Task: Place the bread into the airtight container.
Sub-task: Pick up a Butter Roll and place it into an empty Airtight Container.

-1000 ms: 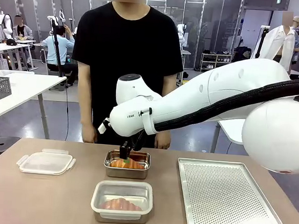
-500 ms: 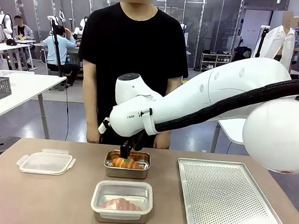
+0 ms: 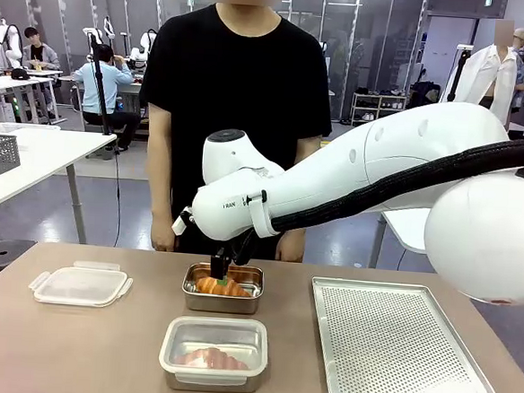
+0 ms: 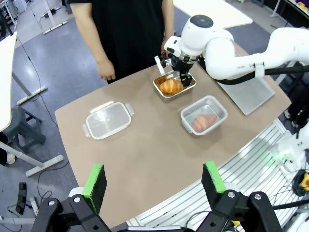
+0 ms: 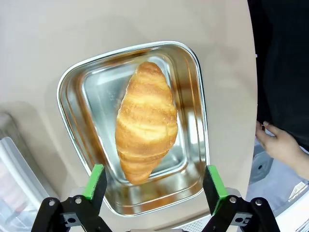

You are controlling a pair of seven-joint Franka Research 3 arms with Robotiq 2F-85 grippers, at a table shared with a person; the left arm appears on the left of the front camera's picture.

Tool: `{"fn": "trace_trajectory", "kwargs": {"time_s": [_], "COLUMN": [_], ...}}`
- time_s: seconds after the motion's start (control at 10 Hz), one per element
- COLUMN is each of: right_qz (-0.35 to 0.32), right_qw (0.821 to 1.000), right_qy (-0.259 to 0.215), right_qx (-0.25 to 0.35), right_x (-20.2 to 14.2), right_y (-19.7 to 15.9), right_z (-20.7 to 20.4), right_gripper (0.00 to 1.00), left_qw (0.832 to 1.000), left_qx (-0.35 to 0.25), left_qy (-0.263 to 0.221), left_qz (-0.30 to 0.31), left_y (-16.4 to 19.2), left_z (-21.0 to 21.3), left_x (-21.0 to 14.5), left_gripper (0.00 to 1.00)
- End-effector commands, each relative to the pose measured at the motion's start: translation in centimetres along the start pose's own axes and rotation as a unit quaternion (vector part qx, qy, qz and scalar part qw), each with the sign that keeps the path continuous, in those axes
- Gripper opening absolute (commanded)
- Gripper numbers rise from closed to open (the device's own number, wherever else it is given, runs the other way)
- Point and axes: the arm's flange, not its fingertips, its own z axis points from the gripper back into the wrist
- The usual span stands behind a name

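A golden croissant, the bread [image 5: 146, 121], lies lengthwise in a small steel tray [image 5: 101, 87]. My right gripper [image 5: 153, 180] hangs open just above it, with one green pad on each side of the bread's near end. From the front, that gripper [image 3: 221, 270] is low over the steel tray [image 3: 222, 303] at the table's far middle. The clear airtight container [image 3: 172, 348] stands in front of it, lid on, with another croissant [image 3: 210, 358] inside. My left gripper [image 4: 153, 178] is open, high above the table's near side, with nothing between its fingers.
Another clear lid [image 3: 80, 285] lies at the table's left. A large perforated metal tray [image 3: 404, 350] covers the right side. A person in black stands at the far edge with hands [image 3: 162, 234] hanging just behind the steel tray.
The person has shifted slightly to the right. My right gripper stays open over the bread with hardly any movement.
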Motion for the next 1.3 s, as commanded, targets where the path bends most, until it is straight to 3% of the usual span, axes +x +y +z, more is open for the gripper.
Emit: {"fn": "trace_trajectory", "kwargs": {"time_s": [0.0, 0.6, 0.9, 1.2], "right_qz": [-0.007, 0.0, -0.048, -0.131], "right_qw": [1.0, 1.0, 0.998, 0.99], "right_qy": [-0.005, 0.0, -0.028, -0.045], "right_qx": [0.008, 0.0, 0.004, 0.006], "right_x": [0.0, 0.0, -5.0, -14.4], "right_y": [0.0, 0.0, -0.5, 0.6], "right_z": [0.1, 0.0, 10.7, 19.2], "right_gripper": [1.0, 1.0, 1.0, 1.0], "left_qw": [1.0, 1.0, 1.0, 1.0], "left_qx": [0.0, 0.0, 0.0, 0.0], "left_qy": [-0.002, -0.002, -0.002, -0.002], "left_qz": [-0.003, -0.003, -0.003, -0.003], "left_y": [-0.2, -0.2, -0.2, -0.2], "left_z": [0.3, 0.3, 0.3, 0.3], "left_x": [0.1, 0.1, 0.1, 0.1], "left_gripper": [1.0, 1.0, 1.0, 1.0]}}
